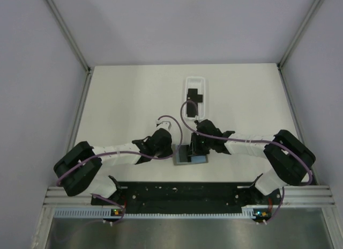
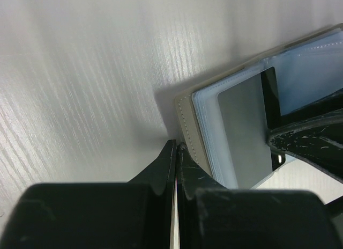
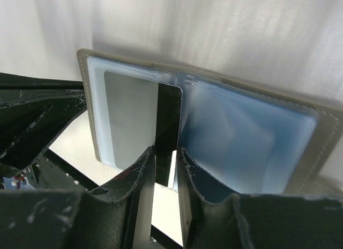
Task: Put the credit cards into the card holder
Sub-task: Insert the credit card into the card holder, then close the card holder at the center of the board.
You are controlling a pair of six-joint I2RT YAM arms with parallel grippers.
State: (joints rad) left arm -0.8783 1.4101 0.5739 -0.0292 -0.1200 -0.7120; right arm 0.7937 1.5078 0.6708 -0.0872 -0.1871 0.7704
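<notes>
The grey card holder (image 1: 182, 160) lies open on the table between my two grippers, pale blue sleeves inside (image 3: 241, 136). A black credit card (image 3: 167, 115) lies part-way in the sleeve of one half. Its bare edge sticks out of the sleeve by the holder's middle fold, under my right gripper (image 3: 166, 152). That gripper's jaws stand a narrow gap apart over the card, not pinching it. The card also shows in the left wrist view (image 2: 241, 131). My left gripper (image 2: 176, 145) is shut, its tips touching the holder's stitched grey border (image 2: 187, 120). More black cards (image 1: 195, 94) lie in the white tray.
The white translucent tray (image 1: 187, 82) stands at the back of the table, beyond the holder. Both arms reach inward from the near edge and meet over the holder. A purple cable (image 1: 182, 117) loops above the right wrist.
</notes>
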